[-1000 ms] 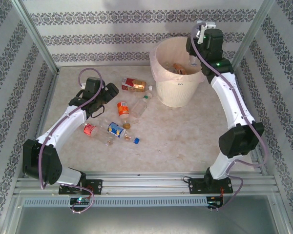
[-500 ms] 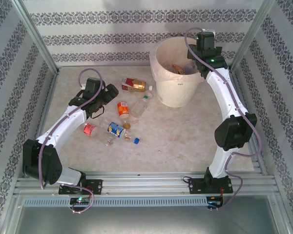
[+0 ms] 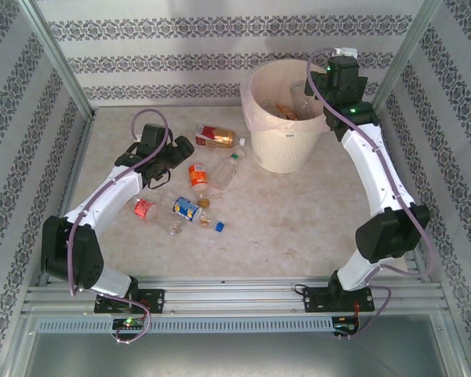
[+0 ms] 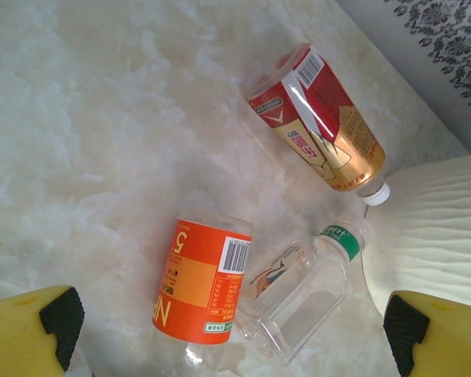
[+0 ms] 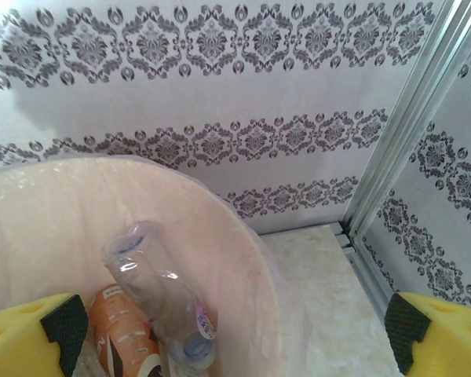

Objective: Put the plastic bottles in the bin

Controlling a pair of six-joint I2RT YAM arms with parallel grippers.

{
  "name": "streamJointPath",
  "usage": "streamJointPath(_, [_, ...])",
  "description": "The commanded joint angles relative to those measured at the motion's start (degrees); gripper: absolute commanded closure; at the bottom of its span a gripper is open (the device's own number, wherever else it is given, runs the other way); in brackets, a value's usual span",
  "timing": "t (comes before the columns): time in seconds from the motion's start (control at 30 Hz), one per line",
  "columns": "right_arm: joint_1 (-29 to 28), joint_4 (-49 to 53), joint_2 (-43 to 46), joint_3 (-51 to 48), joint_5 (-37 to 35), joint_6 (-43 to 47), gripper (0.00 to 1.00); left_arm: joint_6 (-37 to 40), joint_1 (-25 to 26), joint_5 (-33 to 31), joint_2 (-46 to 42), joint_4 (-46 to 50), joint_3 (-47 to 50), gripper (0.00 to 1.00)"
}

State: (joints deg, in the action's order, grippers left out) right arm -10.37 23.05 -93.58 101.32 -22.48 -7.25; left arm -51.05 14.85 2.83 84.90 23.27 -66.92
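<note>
Left of the bin (image 3: 286, 149), several plastic bottles (image 3: 187, 210) lie loose on the table (image 3: 298, 228). Left gripper (image 3: 175, 151), jaws spread wide and empty, hangs well above the orange-label bottle (image 4: 204, 290), which lies slightly toward table centre from it. Seen from the wrist, the bottle's long axis runs roughly crosswise to the line between the two pads (image 4: 59, 314), which should suit a straight descent. This arm is much the nearer, stretched forward with its wrist pitched down. Right gripper (image 5: 231, 330), likewise spread and empty, hovers over the bin's right rim; a clear bottle (image 5: 153, 283) rests inside.
</note>
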Motion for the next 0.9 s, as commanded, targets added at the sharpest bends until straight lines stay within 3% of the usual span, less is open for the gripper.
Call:
streamJointPath(0.0, [-1.1,-4.1,4.0,-3.4,2.3,-0.7,0.02,1.3,-0.8,1.1,1.1,1.9,-2.3,0.00])
streamJointPath(0.4, [-5.7,-15.1,21.5,-23.4,17.0,-3.4,0.02,8.3,0.4,3.1,13.4,11.5,-11.6,0.00])
streamJointPath(0.57, [-7.0,-12.1,25.5,-27.5,15.8,-3.3,0.02,12.7,1.6,2.1,20.2,17.6,-18.2,0.00])
streamJointPath(0.87, [-7.0,-9.9,28.7,-30.9,13.5,-3.7,0.02,12.7,3.6,0.9,29.4,18.7,-24.3,0.01])
